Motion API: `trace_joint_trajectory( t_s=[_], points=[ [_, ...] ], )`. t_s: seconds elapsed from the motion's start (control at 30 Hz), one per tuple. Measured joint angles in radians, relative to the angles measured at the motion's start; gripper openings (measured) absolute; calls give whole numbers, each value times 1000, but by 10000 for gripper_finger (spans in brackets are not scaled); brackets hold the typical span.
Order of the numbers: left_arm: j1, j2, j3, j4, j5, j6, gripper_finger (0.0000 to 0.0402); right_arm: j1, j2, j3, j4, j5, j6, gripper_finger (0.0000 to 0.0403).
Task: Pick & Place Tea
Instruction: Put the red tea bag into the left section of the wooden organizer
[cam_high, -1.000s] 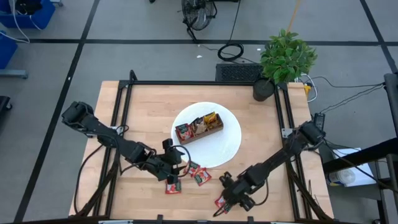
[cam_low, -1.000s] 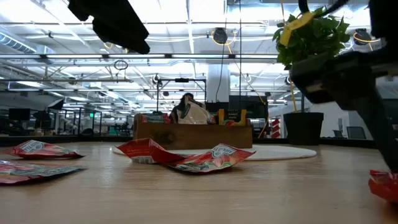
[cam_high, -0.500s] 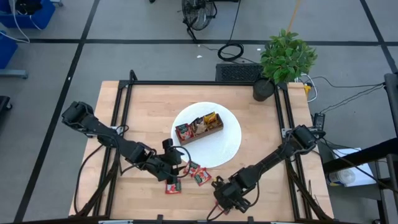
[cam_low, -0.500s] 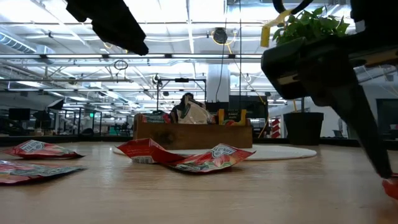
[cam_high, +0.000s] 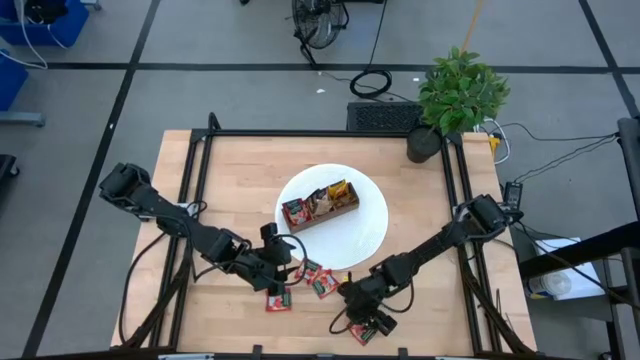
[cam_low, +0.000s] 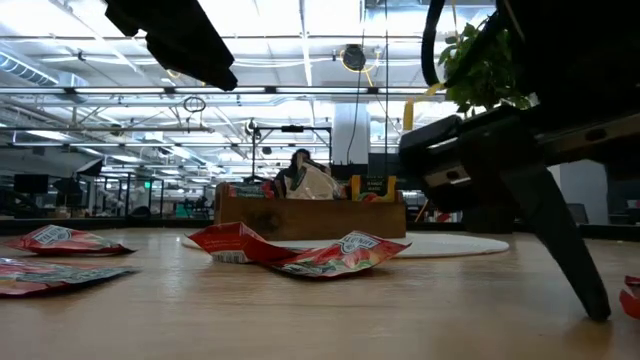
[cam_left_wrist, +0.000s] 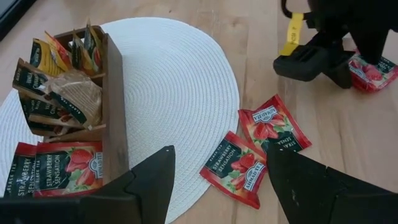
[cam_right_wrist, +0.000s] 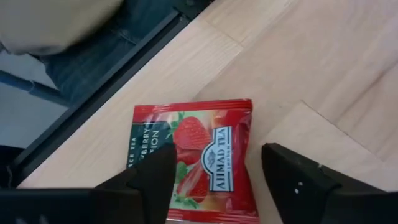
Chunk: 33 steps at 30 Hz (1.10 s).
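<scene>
A brown wooden tray (cam_high: 320, 205) holding tea sachets sits on a round white mat (cam_high: 365, 235). Three red tea sachets lie flat on the table beside the mat's near rim (cam_high: 305, 268) (cam_high: 323, 285) (cam_high: 278, 300). My left gripper (cam_high: 283, 268) hovers open above them, with two of them (cam_left_wrist: 239, 168) (cam_left_wrist: 273, 124) seen past its fingers. Another red strawberry sachet (cam_right_wrist: 193, 155) lies flat close to the table's near edge. My right gripper (cam_right_wrist: 217, 155) is low over it and open, one finger on either side of its near half. My right gripper comes down on the sachet slanting from above, and one fingertip (cam_low: 598, 312) reaches the table top beside the sachet's edge (cam_low: 632, 298). I cannot tell whether the fingers touch the sachet, which lies flat on the wood.
A black frame rail (cam_right_wrist: 93, 106) runs along the table's near edge just past the sachet, and a person's legs (cam_right_wrist: 93, 50) stand beyond it. A potted plant (cam_high: 455, 95) stands at the far right corner. Bare wood lies right of the mat.
My right gripper has moved toward the table's left edge and down, tipping more steeply, until it stands over the red sachet at the near edge. That sachet has shifted a little to the right; the others have not moved.
</scene>
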Motion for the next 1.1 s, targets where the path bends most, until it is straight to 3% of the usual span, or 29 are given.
trace_joint_trajectory(
  t_s=[0.17, 0.43, 0.63, 0.8, 0.93, 1.0, 1.1],
  points=[
    [0, 0, 0, 0, 0, 0, 253, -25, 1, -49, 31, 21, -23, 156],
    [0, 0, 0, 0, 0, 0, 253, -44, 3, -94, 21, 129, -76, 24],
    [0, 0, 0, 0, 0, 0, 253, -52, -17, -98, 16, 174, -80, 10],
    [0, 0, 0, 6, -1, 0, 253, -15, -137, -104, -12, 401, -106, 10],
    [1, 0, -1, 71, -6, 9, 253, 31, -256, -107, 9, 739, -118, 9],
    [4, 0, -1, 112, -23, 31, 253, 60, -311, -134, 109, 928, -147, 9],
    [13, 2, -1, 161, -85, 34, 253, 80, -373, -253, 404, 1117, -262, 9]
  ],
)
